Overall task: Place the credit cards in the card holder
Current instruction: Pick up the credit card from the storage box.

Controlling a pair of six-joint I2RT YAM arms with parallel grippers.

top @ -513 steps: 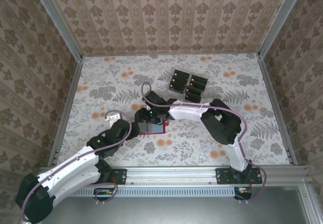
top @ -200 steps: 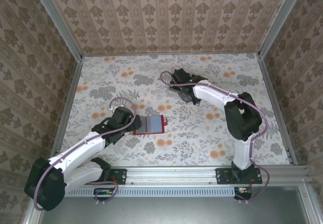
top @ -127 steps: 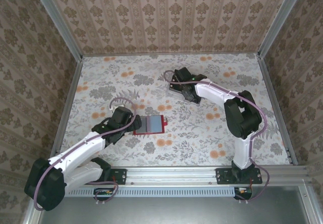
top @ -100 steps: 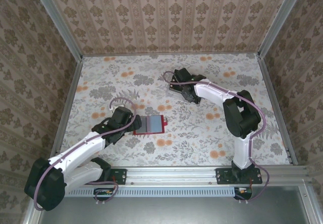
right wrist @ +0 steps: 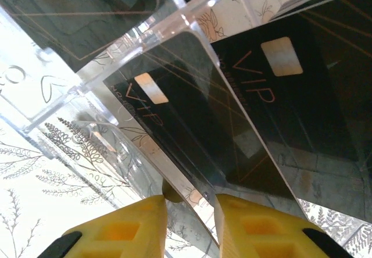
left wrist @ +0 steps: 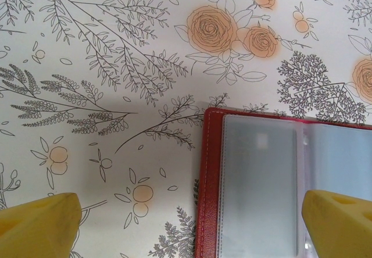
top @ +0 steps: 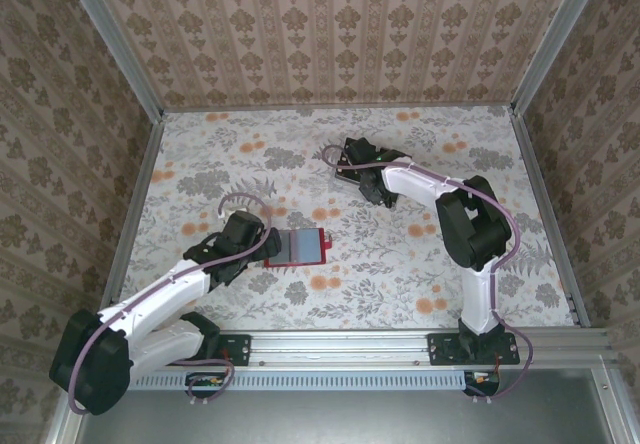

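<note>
Red card holder (top: 297, 248) lies open on the desk (top: 400, 274), the left gripper (left wrist: 190, 226) spread wide at its left edge. Farther right, the right gripper (right wrist: 189, 217) stands nearly closed around a black credit card (right wrist: 192, 136) in the clear rack (right wrist: 116, 60); whether it pinches is unclear.

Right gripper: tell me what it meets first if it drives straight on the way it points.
Most likely the nearest black card, its edge just ahead of the right gripper, standing in the clear rack; depth is unclear.

Left gripper (left wrist: 186, 226) spread wide, right gripper (right wrist: 189, 224) narrow
</note>
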